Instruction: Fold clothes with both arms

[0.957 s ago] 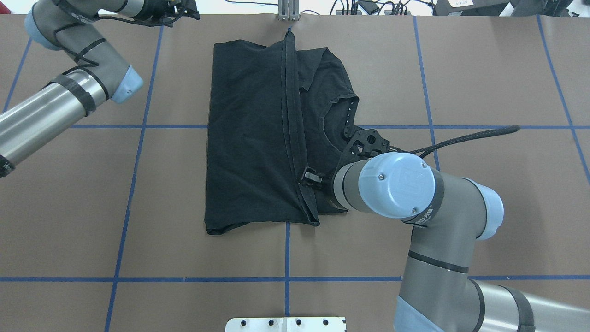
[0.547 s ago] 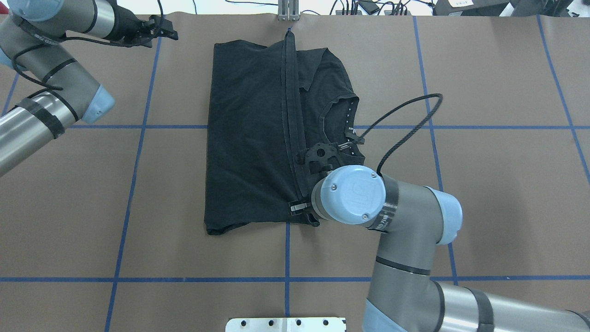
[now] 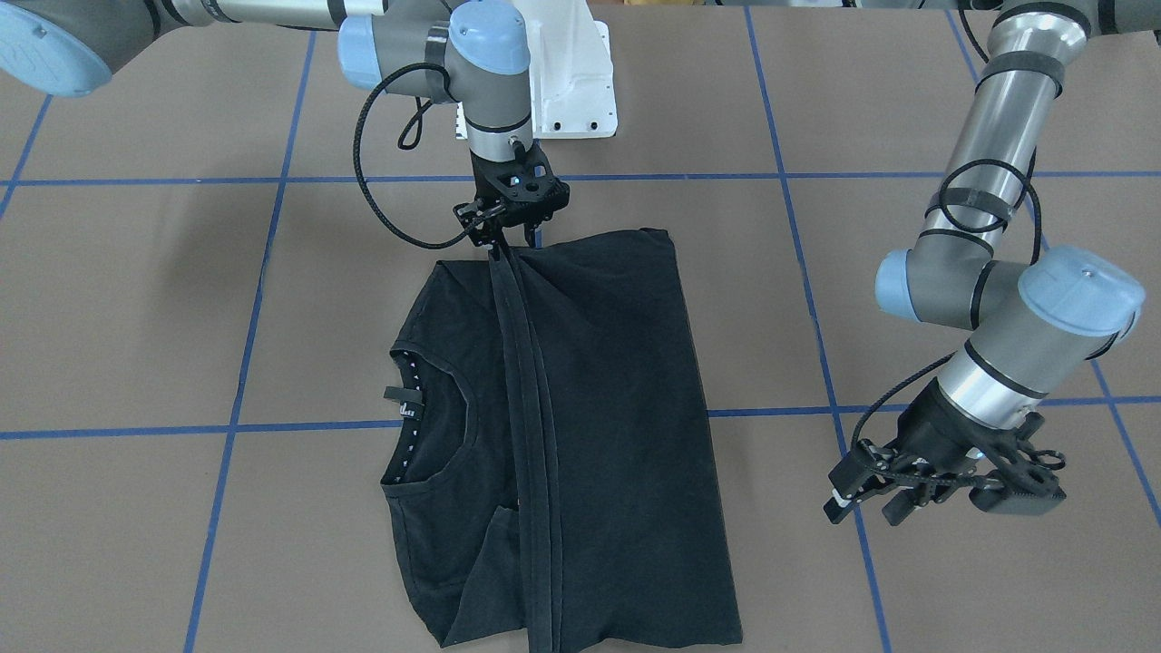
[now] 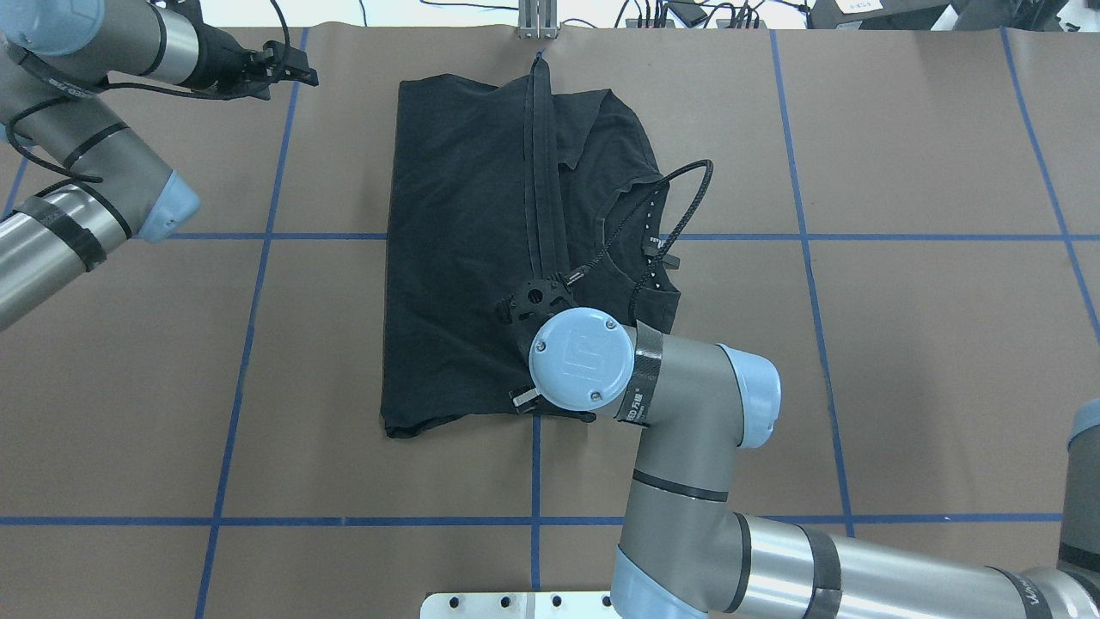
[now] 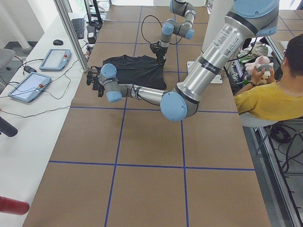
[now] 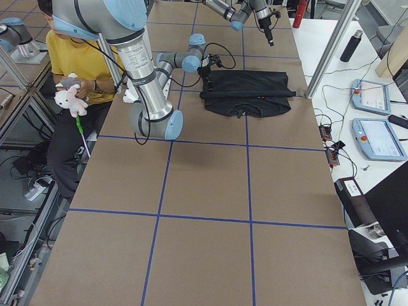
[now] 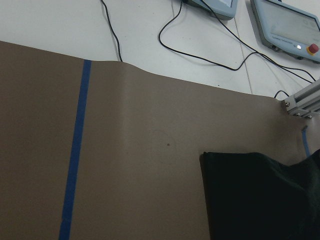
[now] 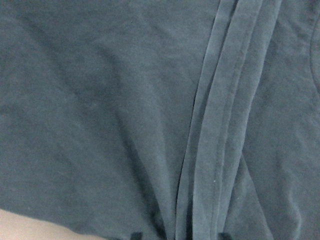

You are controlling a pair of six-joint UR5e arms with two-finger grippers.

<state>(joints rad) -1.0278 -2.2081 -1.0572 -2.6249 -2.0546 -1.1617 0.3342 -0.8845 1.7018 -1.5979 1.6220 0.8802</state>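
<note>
The black T-shirt (image 3: 617, 408) lies flat on the brown table, folded lengthwise. A doubled hem strip (image 4: 541, 189) runs down its middle and the collar (image 3: 426, 399) is exposed beside it. My right gripper (image 3: 502, 238) is down at the robot-side end of that strip. In the right wrist view the hem (image 8: 215, 125) fills the frame, with two dark fingertips (image 8: 135, 235) standing apart on either side of it, so the gripper is open. My left gripper (image 3: 862, 503) hovers open and holds nothing, off the shirt's far corner (image 7: 260, 195).
The white pedestal (image 3: 571, 82) stands at the robot's edge. An aluminium post (image 4: 537, 26) stands at the far edge, with control tablets (image 7: 285, 25) and cables behind it. A seated person in yellow (image 5: 270, 99) is beside the table. Blue tape lines (image 4: 249, 344) grid the surface.
My right arm swung left along the shirt to the hem's near end. The left arm drew back leftward, and its gripper stayed at about the same height beside the shirt's far corner.
</note>
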